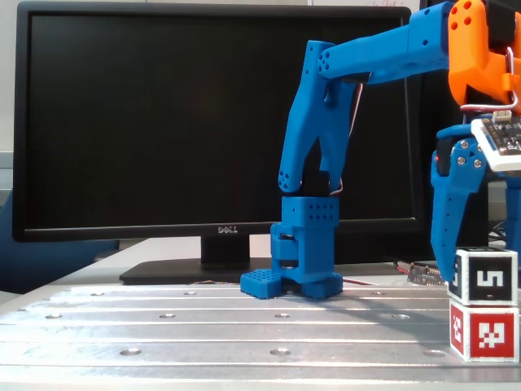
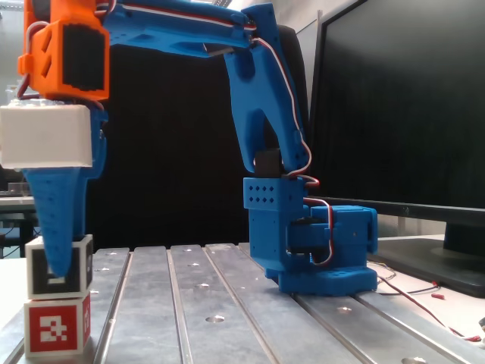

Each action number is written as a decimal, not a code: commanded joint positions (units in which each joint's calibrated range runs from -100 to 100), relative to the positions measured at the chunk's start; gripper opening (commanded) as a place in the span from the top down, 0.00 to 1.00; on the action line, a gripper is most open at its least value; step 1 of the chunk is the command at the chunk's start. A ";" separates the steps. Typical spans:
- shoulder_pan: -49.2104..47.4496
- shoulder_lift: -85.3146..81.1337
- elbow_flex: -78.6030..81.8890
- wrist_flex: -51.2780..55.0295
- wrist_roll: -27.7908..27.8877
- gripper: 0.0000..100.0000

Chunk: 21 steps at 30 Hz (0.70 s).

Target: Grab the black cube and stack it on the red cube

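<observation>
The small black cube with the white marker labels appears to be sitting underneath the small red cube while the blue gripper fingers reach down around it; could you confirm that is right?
Not quite: the order is reversed. In both fixed views the small black cube with white marker labels sits on top of the small red cube, not underneath it. The rest holds: the blue gripper fingers do reach down around the black cube.

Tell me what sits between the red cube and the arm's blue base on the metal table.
Nothing: in a fixed view, only bare slotted metal table lies between the red cube and the blue base.
</observation>
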 commanded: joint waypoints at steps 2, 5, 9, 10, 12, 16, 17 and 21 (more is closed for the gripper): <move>0.29 -0.43 -2.39 -0.77 0.32 0.81; 0.29 -0.68 -1.93 -0.69 0.32 0.81; 0.29 -0.76 -1.84 -0.34 0.32 0.81; 0.29 -0.76 -1.84 -0.34 0.32 0.81; 0.29 -0.76 -1.84 -0.26 0.32 0.81; 0.29 -0.51 -1.84 -0.26 0.32 0.82; 0.29 -0.51 -1.84 -0.34 0.32 0.82; 0.29 -0.51 -1.75 -0.51 0.32 0.81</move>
